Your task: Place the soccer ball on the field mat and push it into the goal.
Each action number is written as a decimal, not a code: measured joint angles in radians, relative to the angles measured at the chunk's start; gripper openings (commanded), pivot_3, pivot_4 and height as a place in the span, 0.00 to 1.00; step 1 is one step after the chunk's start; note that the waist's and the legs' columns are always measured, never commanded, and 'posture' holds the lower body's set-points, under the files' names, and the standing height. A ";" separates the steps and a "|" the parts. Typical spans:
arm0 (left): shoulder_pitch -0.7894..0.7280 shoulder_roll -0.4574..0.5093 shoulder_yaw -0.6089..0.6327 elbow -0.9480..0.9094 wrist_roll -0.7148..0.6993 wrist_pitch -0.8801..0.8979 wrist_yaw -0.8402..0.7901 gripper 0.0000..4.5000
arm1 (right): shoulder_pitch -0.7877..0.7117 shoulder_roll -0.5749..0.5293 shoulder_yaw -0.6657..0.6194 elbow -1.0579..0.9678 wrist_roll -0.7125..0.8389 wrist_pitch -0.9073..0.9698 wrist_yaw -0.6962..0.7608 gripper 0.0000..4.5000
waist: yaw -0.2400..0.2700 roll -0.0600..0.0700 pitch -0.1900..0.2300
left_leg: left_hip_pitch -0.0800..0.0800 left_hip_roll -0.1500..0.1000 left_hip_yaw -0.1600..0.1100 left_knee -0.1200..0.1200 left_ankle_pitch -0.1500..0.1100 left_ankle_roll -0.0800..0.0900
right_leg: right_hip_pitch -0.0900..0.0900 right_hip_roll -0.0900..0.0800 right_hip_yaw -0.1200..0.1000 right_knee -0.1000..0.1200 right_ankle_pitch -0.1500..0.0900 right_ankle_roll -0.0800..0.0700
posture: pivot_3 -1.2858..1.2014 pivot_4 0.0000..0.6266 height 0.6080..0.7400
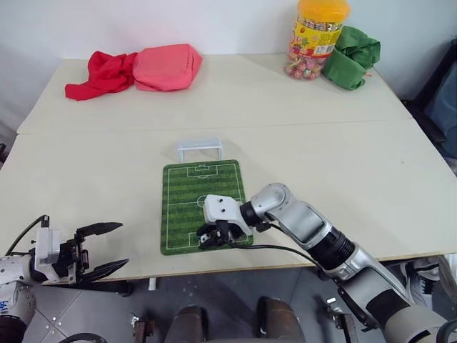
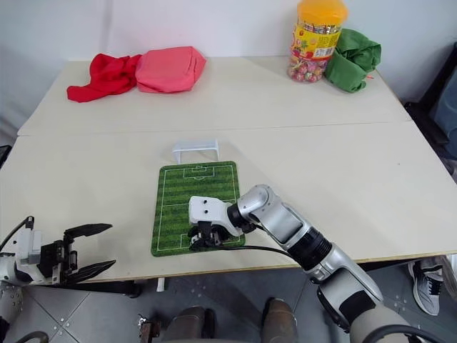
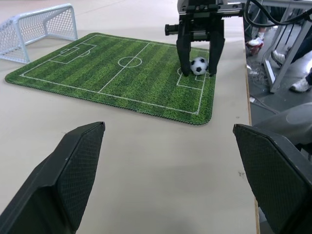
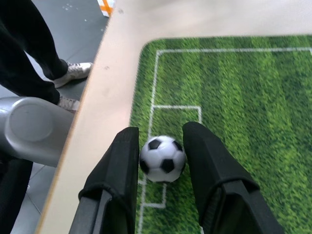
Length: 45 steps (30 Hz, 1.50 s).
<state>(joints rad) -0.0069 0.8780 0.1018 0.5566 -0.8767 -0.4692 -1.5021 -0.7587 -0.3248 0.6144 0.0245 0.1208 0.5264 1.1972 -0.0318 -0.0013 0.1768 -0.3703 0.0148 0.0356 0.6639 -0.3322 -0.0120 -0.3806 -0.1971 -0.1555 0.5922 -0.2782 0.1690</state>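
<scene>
The soccer ball (image 4: 162,158) sits on the field mat (image 1: 187,201), in the small box at the mat's 6 o'clock end, close to the bench (image 1: 343,171) edge nearest the robot. The right gripper (image 4: 161,146) straddles it: its two black fingers stand one on each side of the ball, and from the left wrist view a sliver of gap seems to show on both sides, so I judge the ball set down and loosely bracketed rather than squeezed.

The goal (image 1: 199,148) stands just off the mat's far short edge, at 12 o'clock from the ball. The mat's long axis runs 6 to 12, straight at the goal mouth, so the push has to travel nearly the whole mat along that line. The right gripper is plainly the nearer one; the left gripper (image 1: 100,249) hangs at about 8 o'clock from the mat, well apart from it, fingers spread wide and empty.

No writing on the ball, mat or goal. The yellow-lidded candy jar (image 1: 316,39) at 1 o'clock carries a printed label too small to read.
</scene>
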 measured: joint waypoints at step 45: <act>-0.041 -0.007 -0.002 0.001 0.017 0.031 0.000 1.00 | 0.098 0.006 -0.036 -0.037 0.079 0.102 -0.150 0.01 | -0.004 -0.001 0.000 | 0.001 0.001 0.003 0.002 -0.003 0.001 | -0.001 0.000 0.000 0.000 0.001 -0.001 | 0.52 0.24 1.00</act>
<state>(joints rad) -0.0483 0.8713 0.0997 0.5577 -0.8593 -0.4380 -1.5021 -0.6604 -0.3188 0.5782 -0.0124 0.1999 0.6286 1.0473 -0.0358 -0.0018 0.1766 -0.3691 0.0160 0.0390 0.6661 -0.3351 -0.0113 -0.3812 -0.1970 -0.1557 0.5926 -0.2775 0.1679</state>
